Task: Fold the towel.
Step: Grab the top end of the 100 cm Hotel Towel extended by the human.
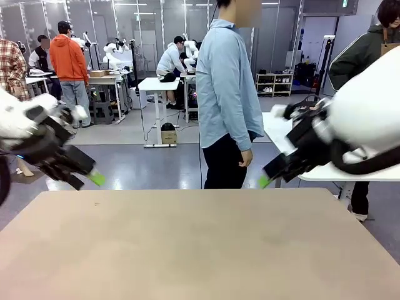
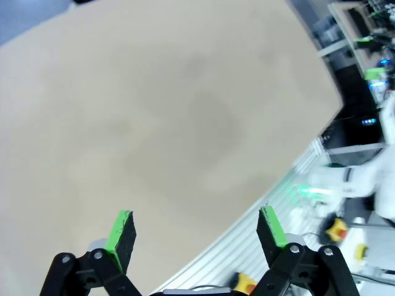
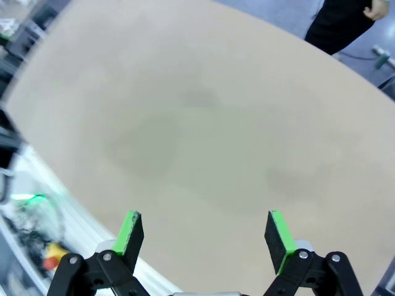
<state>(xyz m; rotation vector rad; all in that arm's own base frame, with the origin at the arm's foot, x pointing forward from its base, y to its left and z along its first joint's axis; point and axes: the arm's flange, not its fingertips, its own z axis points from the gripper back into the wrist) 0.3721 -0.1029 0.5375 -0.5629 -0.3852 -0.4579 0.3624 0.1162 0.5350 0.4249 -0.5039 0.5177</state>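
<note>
Table: beige top, below both claws.
Left gripper: jaws wide apart, empty, raised at the left edge.
Person: standing beyond the far edge.
Right gripper: jaws spread, empty, raised at the right.
Towel: whereabouts cannot be told, so neither arm is judged nearer.

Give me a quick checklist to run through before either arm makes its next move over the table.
1. Open left gripper: ok, jaws wide apart, nothing between them.
2. Open right gripper: ok, jaws wide apart, nothing between them.
3. Both grippers off the table: ok, they hang in the air by its left and right sides.
4. Clearance from the person's hand: ok, it hangs beyond the far edge, apart from both grippers.
5. Attention of the person: not ok, the body stands side-on to the table.
</note>
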